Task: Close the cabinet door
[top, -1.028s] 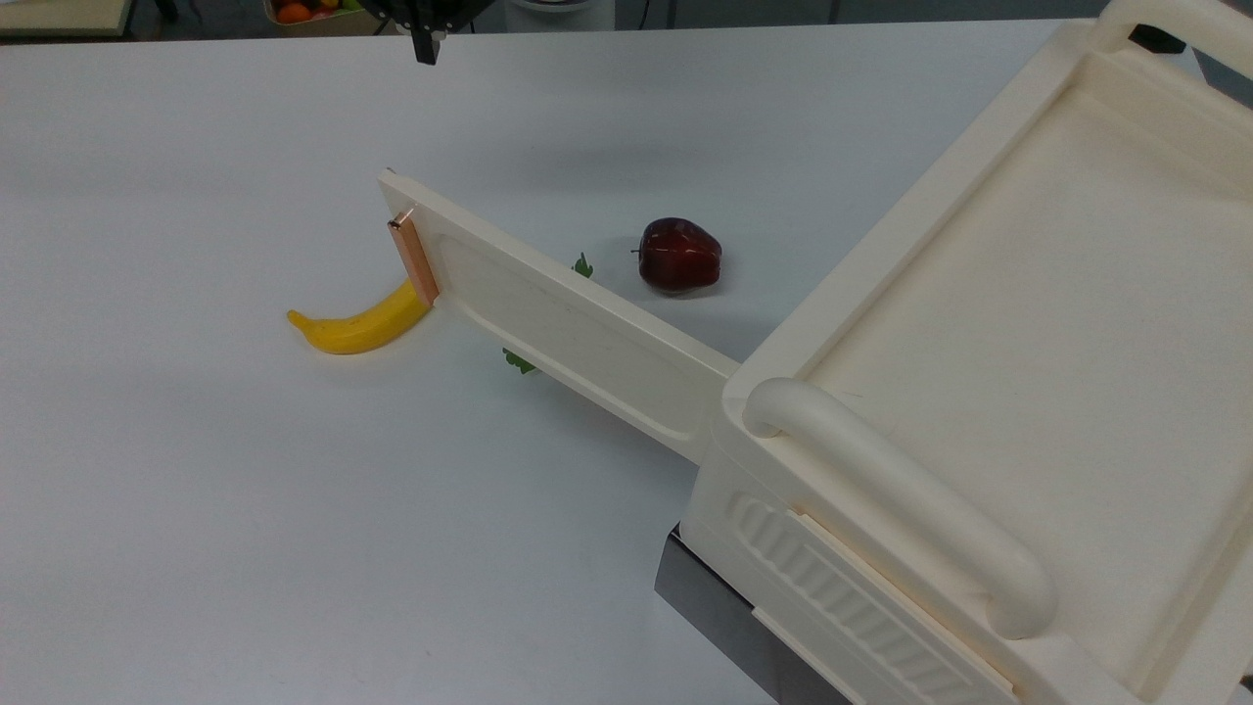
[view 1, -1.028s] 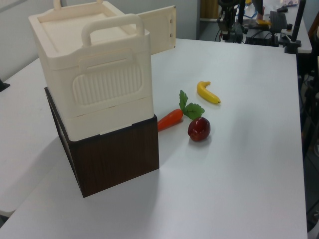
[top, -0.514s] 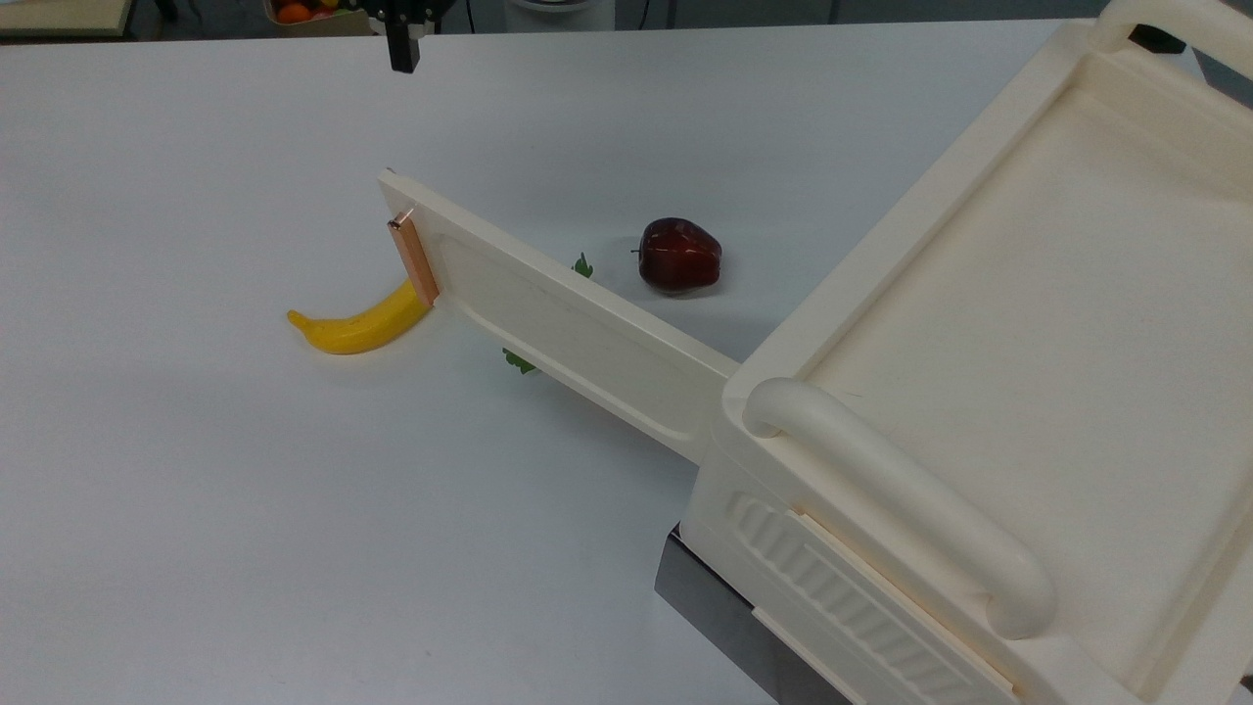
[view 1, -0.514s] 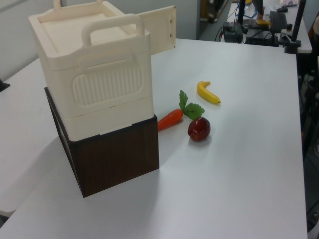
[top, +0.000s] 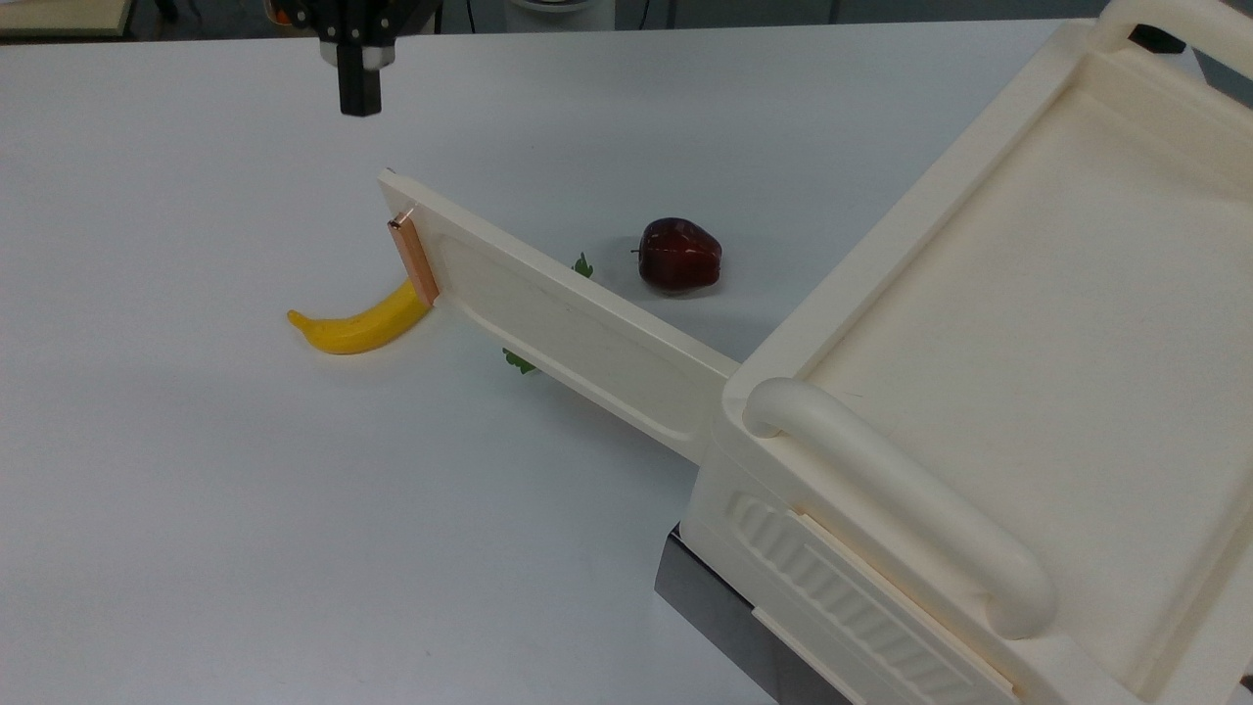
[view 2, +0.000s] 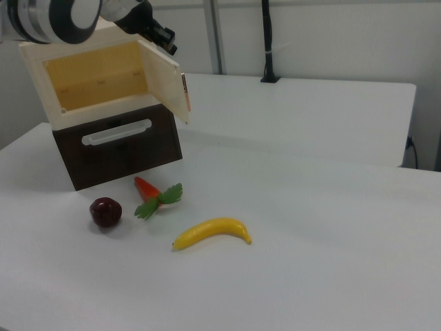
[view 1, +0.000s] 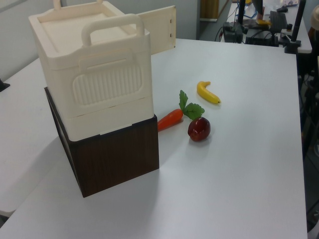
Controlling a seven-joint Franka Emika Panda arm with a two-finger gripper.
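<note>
Door [top: 558, 323] on the cabinet [top: 989, 392] hangs wide open, so we've basically got everything left; gripper [top: 359, 98] hovers above the door's handle end, its jaws shut on nothing.

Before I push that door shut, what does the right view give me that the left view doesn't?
Right view alone: the cabinet's open yellowish inside, the door's inner face, a pale handle on the dark base, and the arm above the door. Left view alone: the cabinet's ribbed side and top handles. Both: door swung open, banana, apple, carrot on the table.
</note>
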